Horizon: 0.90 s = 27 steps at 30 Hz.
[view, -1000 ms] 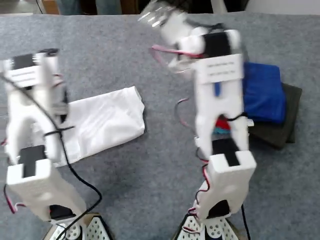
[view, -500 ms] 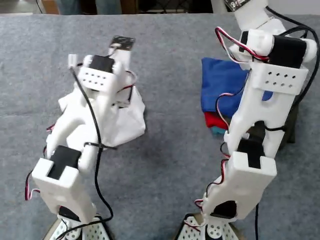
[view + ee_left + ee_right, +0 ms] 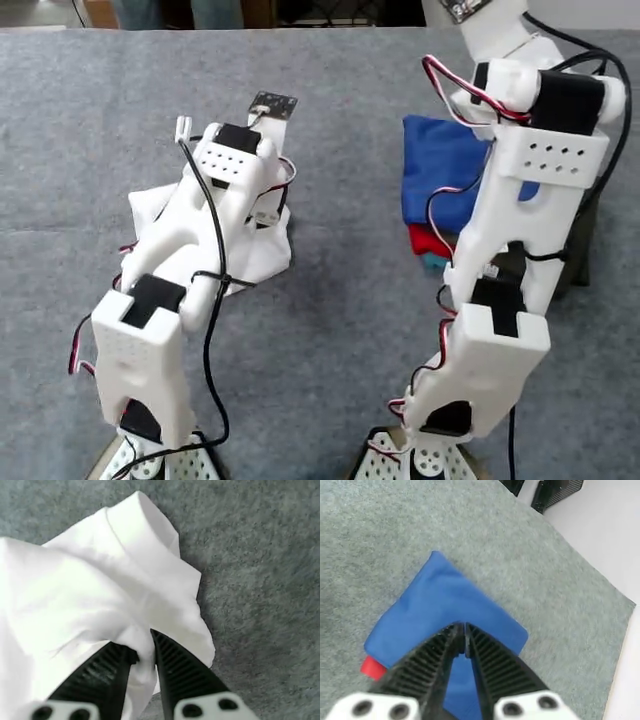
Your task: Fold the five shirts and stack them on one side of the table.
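A white shirt (image 3: 255, 250) lies crumpled on the grey table, mostly under my left arm (image 3: 200, 225). In the left wrist view my left gripper (image 3: 142, 642) is shut on a fold of the white shirt (image 3: 100, 580), with cloth pinched between the black fingers (image 3: 172, 662). At the table's right side is a stack: a blue shirt (image 3: 440, 175) on top, red (image 3: 428, 240) and teal (image 3: 432, 262) edges below it, and a dark grey shirt (image 3: 582, 250) at the bottom. My right gripper (image 3: 461, 626) hangs shut and empty high above the blue shirt (image 3: 445, 615).
Grey carpet-like cloth (image 3: 340, 330) covers the table. The right arm (image 3: 530, 200) rises tall over the stack and hides part of it. The table's far edge (image 3: 580, 555) runs close behind the stack, with dark chair legs (image 3: 555, 492) beyond.
My left arm has swung in from the left over the white shirt, which is now bunched up under it. The right arm has shifted right and risen, uncovering the blue shirt's left part.
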Available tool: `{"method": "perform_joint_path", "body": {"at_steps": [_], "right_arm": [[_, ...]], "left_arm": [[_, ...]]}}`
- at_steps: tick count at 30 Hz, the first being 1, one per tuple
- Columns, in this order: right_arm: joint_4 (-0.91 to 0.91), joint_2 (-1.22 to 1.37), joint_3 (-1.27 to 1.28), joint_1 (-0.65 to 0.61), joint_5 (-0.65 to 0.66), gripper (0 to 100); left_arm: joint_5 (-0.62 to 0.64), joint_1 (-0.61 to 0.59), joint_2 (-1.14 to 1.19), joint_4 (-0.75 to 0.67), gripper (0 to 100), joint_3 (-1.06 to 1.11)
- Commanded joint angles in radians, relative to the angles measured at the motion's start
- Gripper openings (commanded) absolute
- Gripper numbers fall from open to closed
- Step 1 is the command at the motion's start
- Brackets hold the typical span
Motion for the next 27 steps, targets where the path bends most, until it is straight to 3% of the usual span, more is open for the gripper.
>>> {"method": "perform_joint_path", "body": {"at_steps": [1,4,10,13,16,22,27], "right_arm": [[-0.018,-0.044,0.027,-0.041,0.002,1.8],[-0.04,-0.044,0.073,-0.072,0.002,1.8],[-0.048,-0.044,0.124,-0.118,0.002,1.8],[-0.094,-0.044,0.125,-0.123,0.002,1.8],[-0.129,-0.031,0.145,-0.124,-0.003,1.7],[-0.153,0.091,0.17,-0.308,-0.006,1.5],[-0.153,0.28,0.165,-0.525,-0.006,1.5]], "left_arm": [[0.112,0.001,-0.014,-0.006,3,-0.084],[0.172,0.001,-0.014,0.002,7,-0.131],[0.364,0.001,-0.021,0.057,30,-0.153],[0.356,-0.005,-0.023,0.138,31,-0.182],[0.298,-0.114,-0.023,0.216,31,-0.246],[0.351,-0.564,-0.011,0.279,18,-0.372],[0.311,-0.664,-0.012,0.173,16,-0.231]]}}
